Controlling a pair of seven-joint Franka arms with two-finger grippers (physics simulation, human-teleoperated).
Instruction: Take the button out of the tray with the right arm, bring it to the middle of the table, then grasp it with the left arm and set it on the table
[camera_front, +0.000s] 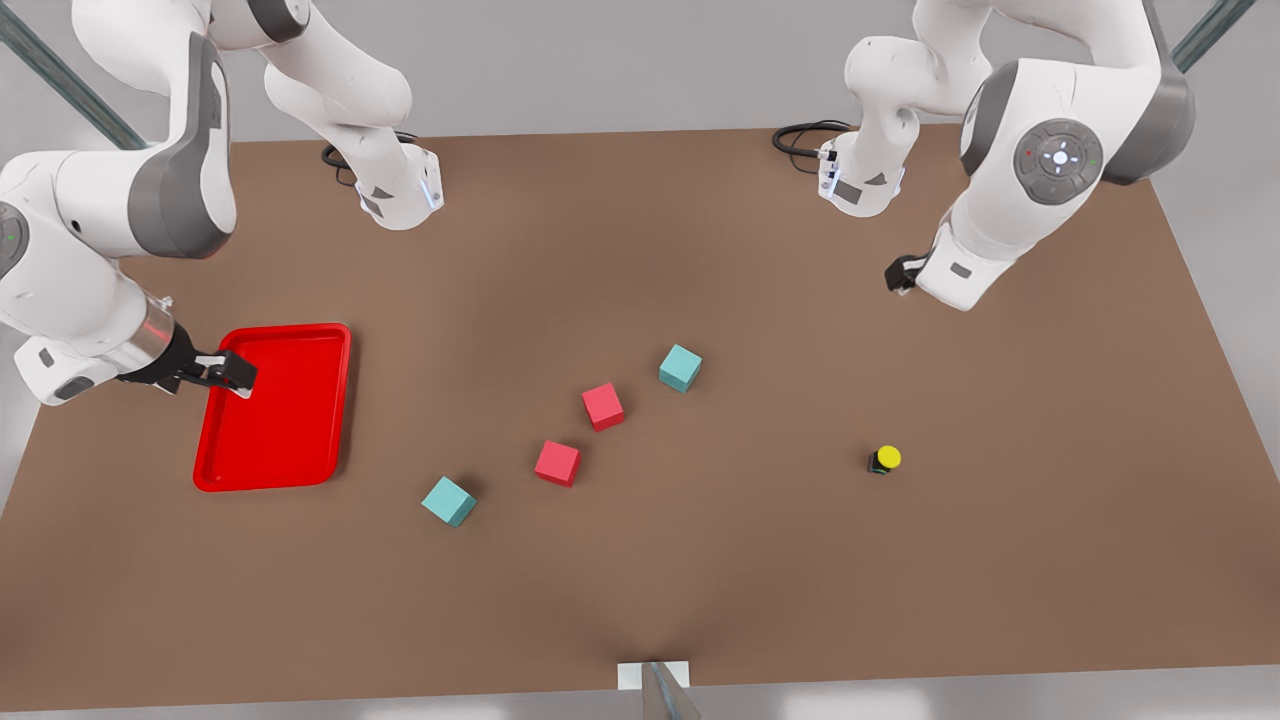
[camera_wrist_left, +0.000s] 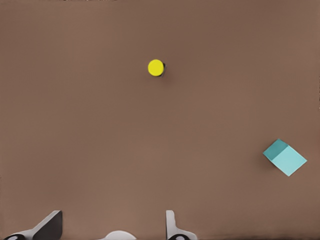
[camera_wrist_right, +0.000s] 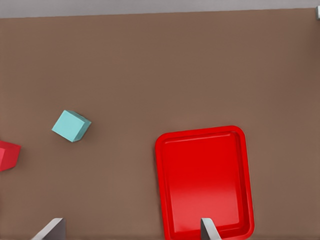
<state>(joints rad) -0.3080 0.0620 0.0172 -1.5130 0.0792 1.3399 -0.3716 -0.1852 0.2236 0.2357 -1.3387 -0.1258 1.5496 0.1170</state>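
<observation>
The button (camera_front: 884, 459), a small black box with a round yellow cap, stands on the brown table (camera_front: 760, 560) toward the front view's right. It also appears in the left wrist view as the button (camera_wrist_left: 156, 67), some way ahead of my fingers. My left gripper (camera_front: 903, 273) hangs above the table behind it, open and holding nothing (camera_wrist_left: 111, 229). The red tray (camera_front: 275, 440) lies at the front view's left with nothing in it. My right gripper (camera_front: 228, 376) hovers over the tray's left rim, open and holding nothing (camera_wrist_right: 130, 232), above the tray (camera_wrist_right: 205, 170).
Two red cubes (camera_front: 603, 406) (camera_front: 557, 463) and two teal cubes (camera_front: 680, 367) (camera_front: 448, 501) lie scattered mid-table. One teal cube (camera_wrist_left: 285, 157) shows near the left gripper, another teal cube (camera_wrist_right: 71, 126) and a red cube (camera_wrist_right: 7, 155) beside the tray. Both arm bases stand at the far edge.
</observation>
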